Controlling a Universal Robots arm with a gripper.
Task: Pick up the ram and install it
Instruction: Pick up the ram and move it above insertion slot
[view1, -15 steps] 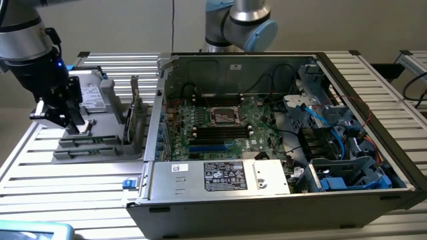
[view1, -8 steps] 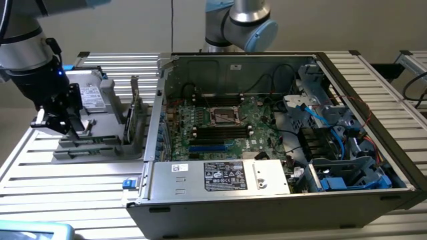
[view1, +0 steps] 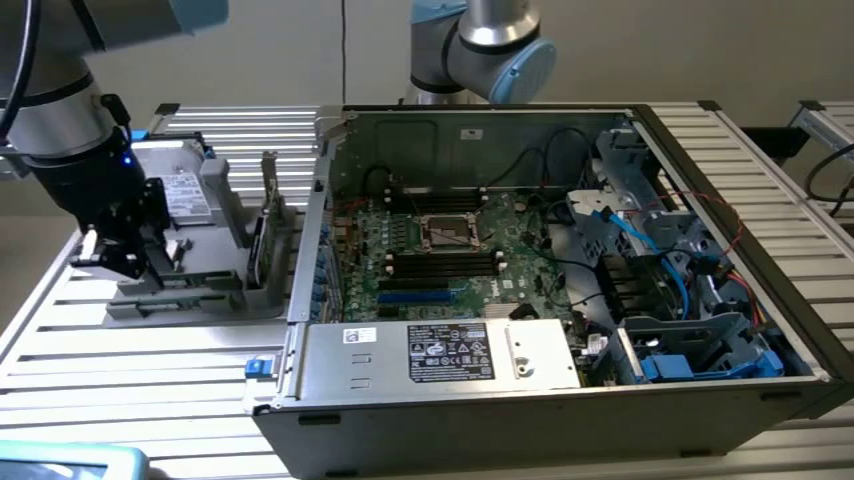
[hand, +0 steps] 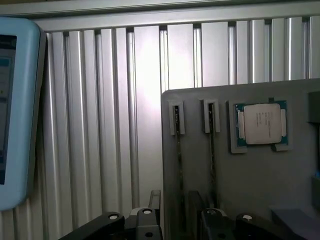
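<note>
I have the hand (view1: 120, 262) hanging low over the grey holder (view1: 200, 290) on the slatted surface (view1: 134, 350), fingers parted about midway and carrying nothing. The ram (view1: 271, 205) stands on edge in the holder's side nearest the exterior camera, apart from the hand. In the wrist view its thin edge (hand: 178, 150) lines up with the gap between my fingers (hand: 150, 222), with a second stick (hand: 212, 150) just beside it. To do this well, I judge I should centre on one stick only, square the fingers to its flat faces, grip near the middle and lift straight up out of its slot.
</note>
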